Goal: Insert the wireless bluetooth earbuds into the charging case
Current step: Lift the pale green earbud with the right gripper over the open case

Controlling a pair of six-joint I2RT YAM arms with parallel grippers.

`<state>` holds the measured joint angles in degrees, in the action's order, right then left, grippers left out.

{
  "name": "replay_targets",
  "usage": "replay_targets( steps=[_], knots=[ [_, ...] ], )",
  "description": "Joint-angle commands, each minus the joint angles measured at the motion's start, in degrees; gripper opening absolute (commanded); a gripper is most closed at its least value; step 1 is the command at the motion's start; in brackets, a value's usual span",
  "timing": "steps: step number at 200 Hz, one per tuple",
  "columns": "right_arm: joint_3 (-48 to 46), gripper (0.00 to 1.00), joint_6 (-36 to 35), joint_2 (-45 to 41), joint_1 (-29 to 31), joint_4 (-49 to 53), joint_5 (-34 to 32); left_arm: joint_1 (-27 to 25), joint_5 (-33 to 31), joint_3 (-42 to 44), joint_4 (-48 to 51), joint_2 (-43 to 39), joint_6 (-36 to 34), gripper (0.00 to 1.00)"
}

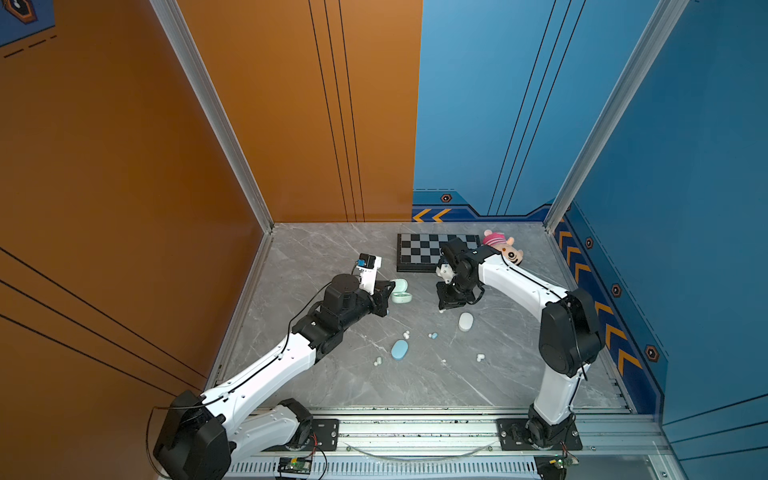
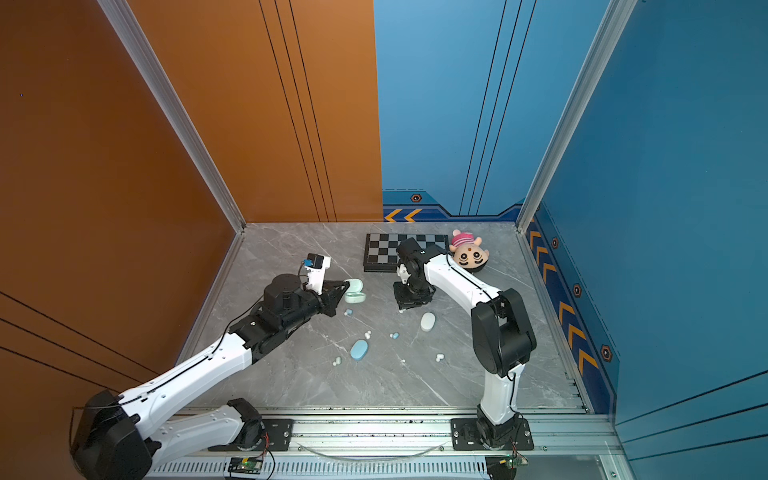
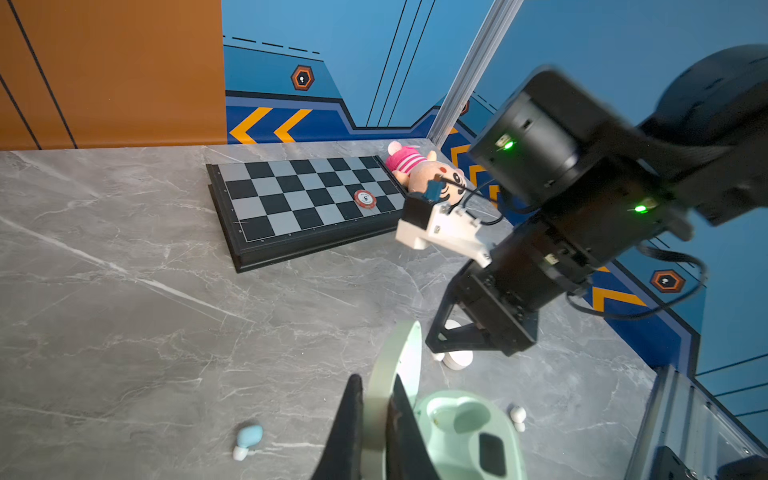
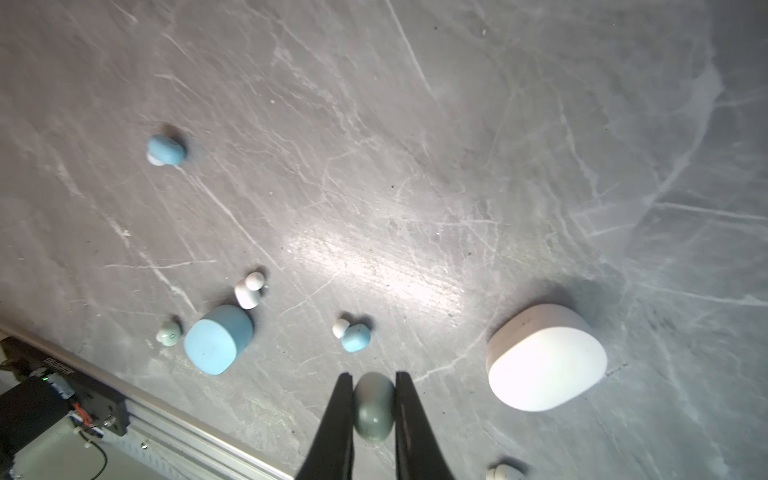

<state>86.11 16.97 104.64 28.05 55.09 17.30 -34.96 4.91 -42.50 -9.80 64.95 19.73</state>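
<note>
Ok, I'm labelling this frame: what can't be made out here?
The green case: part cut off by the left wrist view's edge.
The green bud in the right fingers: lost under the right arm in both top views.
The white bud: cut by the right wrist view's edge.

the earbuds [image 4: 356,337] look smooth matt plastic, the table [image 4: 415,145] polished stone, the doll [image 1: 508,252] plush cloth.
</note>
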Motion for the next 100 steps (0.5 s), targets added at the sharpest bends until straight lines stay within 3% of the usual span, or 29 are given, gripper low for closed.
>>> replay_targets(
  steps=[1,53,100],
  knots=[
    [1.9,0.14,0.9,-4.1,-0.1,2.0,5.1,-0.8,-4.5,1.3,-8.0,2.6,-1.3,0.00],
    [5.7,0.16,2.8,-10.6,0.8,2.0,10.2,-1.7,-4.5,-0.4,-13.4,8.8,-2.3,0.00],
    [10.7,0.17,4.4,-12.3,2.2,2.0,10.7,-2.6,0.2,-1.9,-15.3,10.6,-5.1,0.00]
  ],
)
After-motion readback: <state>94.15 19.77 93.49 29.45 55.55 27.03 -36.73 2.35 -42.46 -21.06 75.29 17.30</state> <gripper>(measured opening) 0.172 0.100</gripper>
